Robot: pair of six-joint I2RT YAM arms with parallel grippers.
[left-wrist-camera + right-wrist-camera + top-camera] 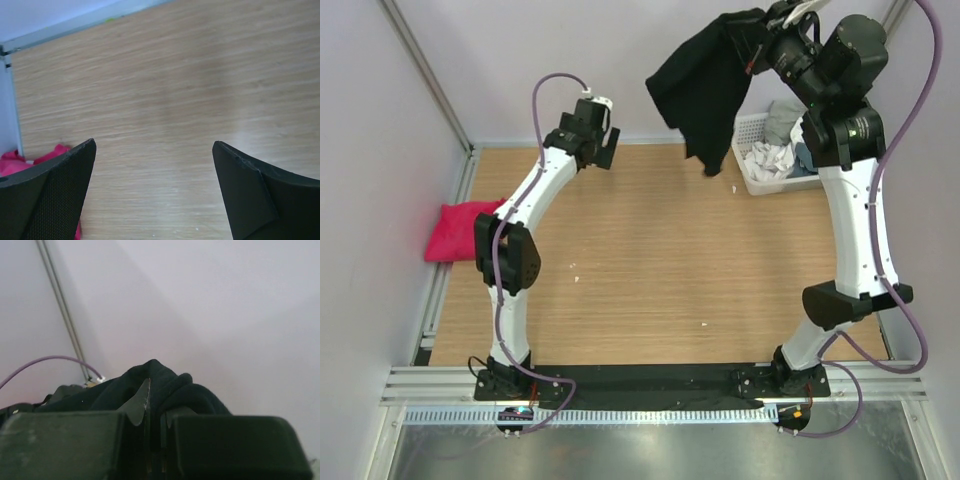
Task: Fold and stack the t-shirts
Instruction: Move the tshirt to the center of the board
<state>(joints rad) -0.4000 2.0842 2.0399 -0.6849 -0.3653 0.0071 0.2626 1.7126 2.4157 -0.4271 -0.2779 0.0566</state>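
Observation:
A black t-shirt (705, 85) hangs bunched in the air at the upper right, its lower end dangling above the table's far edge. My right gripper (760, 40) is raised high and shut on its upper end. In the right wrist view the black cloth (165, 387) bulges out over the shut right gripper (155, 405). A pink t-shirt (460, 232) lies folded at the table's left edge, and its corner (12, 162) shows in the left wrist view. My left gripper (603, 140) hovers open over the far left of the table, holding nothing (154, 150).
A white latticed basket (752, 150) holding pale crumpled clothes (780, 150) stands at the back right beside the right arm. Grey walls close in the wooden table (650, 260) at the back and on both sides. A metal rail (620, 380) runs along the near edge.

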